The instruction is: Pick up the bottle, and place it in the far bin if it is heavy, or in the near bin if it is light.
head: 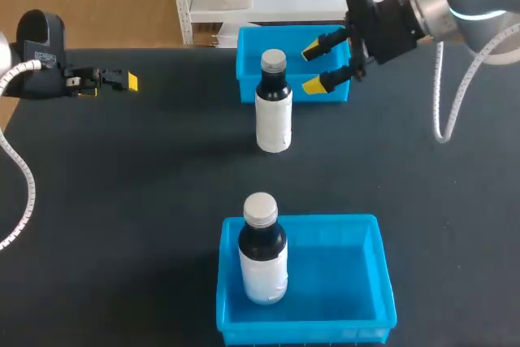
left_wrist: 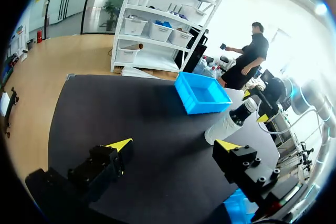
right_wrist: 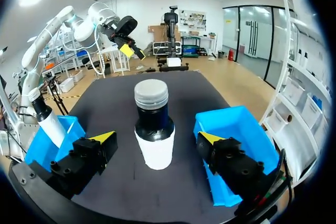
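Observation:
A dark bottle with a white label and grey cap (head: 274, 105) stands upright on the black table just in front of the far blue bin (head: 252, 46). My right gripper (head: 327, 62) hangs open over that bin, beside the bottle's cap and apart from it. In the right wrist view the bottle (right_wrist: 153, 129) stands ahead of the right gripper (right_wrist: 156, 139), in line with the gap between its wide-apart fingers, untouched. A second, similar bottle (head: 262, 259) stands inside the near blue bin (head: 378, 282). My left gripper (head: 122, 81) is open and empty at the table's far left.
The left wrist view has its own gripper (left_wrist: 173, 144) over bare black tabletop, with the far bin (left_wrist: 202, 94) and the standing bottle (left_wrist: 231, 121) further ahead. In the right wrist view the far bin (right_wrist: 239, 129) lies beside the right finger.

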Robot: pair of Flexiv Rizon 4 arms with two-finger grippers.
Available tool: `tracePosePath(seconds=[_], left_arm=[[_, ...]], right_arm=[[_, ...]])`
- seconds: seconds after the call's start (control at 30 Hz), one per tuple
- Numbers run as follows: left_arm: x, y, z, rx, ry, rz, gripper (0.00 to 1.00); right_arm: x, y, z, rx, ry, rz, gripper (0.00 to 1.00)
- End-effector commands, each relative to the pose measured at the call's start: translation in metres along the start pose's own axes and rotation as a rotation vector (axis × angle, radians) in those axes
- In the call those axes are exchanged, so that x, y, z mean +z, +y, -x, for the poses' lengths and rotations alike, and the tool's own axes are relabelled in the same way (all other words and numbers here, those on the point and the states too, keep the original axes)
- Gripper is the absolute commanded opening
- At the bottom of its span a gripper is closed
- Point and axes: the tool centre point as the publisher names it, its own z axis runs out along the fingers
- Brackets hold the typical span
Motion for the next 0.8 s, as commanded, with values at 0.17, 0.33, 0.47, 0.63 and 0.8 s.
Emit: tracePosePath(seconds=[0.17, 0.33, 0.47, 0.63, 0.8], left_arm=[[0.000, 0.000, 0.000, 0.000, 0.000, 0.000, 1.00], [0.000, 0.000, 0.000, 0.000, 0.000, 0.000, 1.00], [0.000, 0.000, 0.000, 0.000, 0.000, 0.000, 1.00], [0.000, 0.000, 0.000, 0.000, 0.000, 0.000, 1.00], [0.000, 0.000, 0.000, 0.000, 0.000, 0.000, 1.00]], right_arm=[[0.024, -0.004, 0.004, 0.003, -0.013, 0.052, 1.00], [0.034, -0.001, 0.010, 0.002, -0.027, 0.064, 1.00], [0.040, 0.000, 0.014, -0.001, -0.034, 0.073, 1.00], [0.044, 0.002, 0.019, -0.006, -0.049, 0.084, 1.00], [0.047, 0.009, 0.024, -0.014, -0.060, 0.098, 1.00]])
